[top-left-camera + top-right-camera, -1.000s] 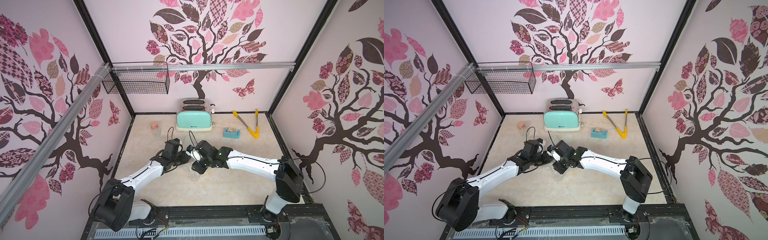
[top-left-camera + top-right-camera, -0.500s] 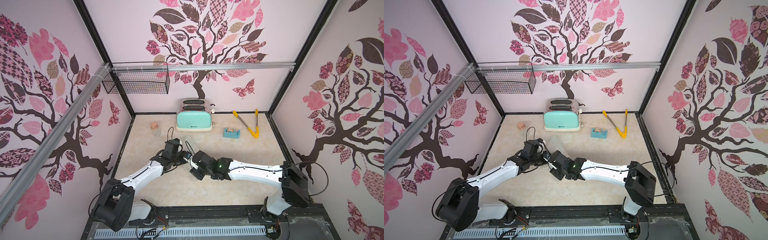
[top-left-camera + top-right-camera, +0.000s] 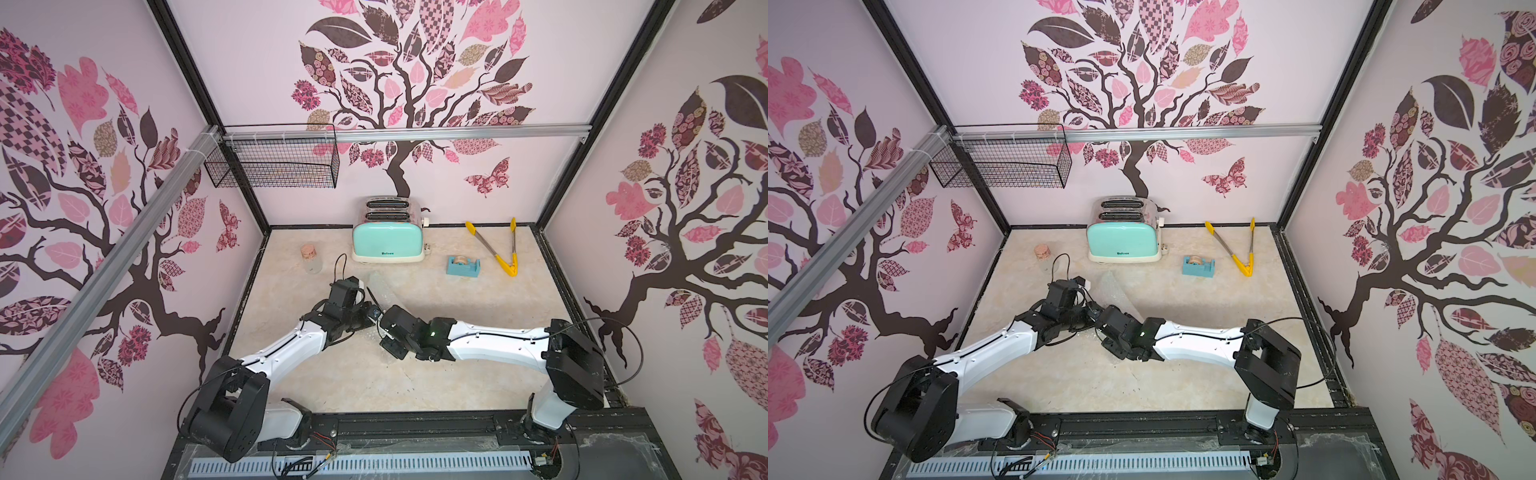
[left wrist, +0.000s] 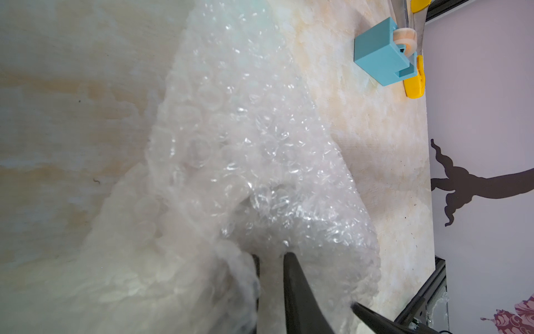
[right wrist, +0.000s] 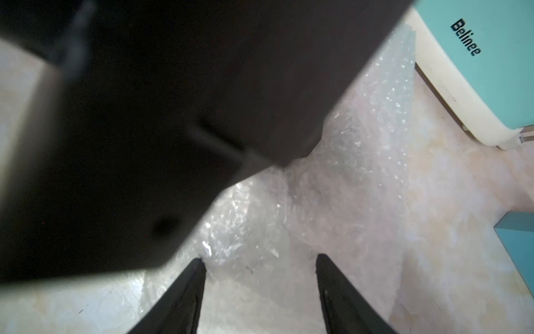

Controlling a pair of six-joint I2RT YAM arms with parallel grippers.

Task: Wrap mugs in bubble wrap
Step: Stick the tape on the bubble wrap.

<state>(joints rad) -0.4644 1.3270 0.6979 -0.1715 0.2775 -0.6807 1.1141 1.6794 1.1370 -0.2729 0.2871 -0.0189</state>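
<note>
While left pincer [image 4: 271,256] clamps bubble wrap [image 4: 245,138] stretching toward the toaster [image 5: 485,57], right pincer [image 5: 260,258] gapes.

The toaster [image 3: 388,243] stood at the back, a jar [image 3: 311,259] left of it, a tape dispenser [image 3: 462,266] and tongs [image 3: 510,266] to its right, bubble wrap [image 4: 245,144] lying before it.
</note>
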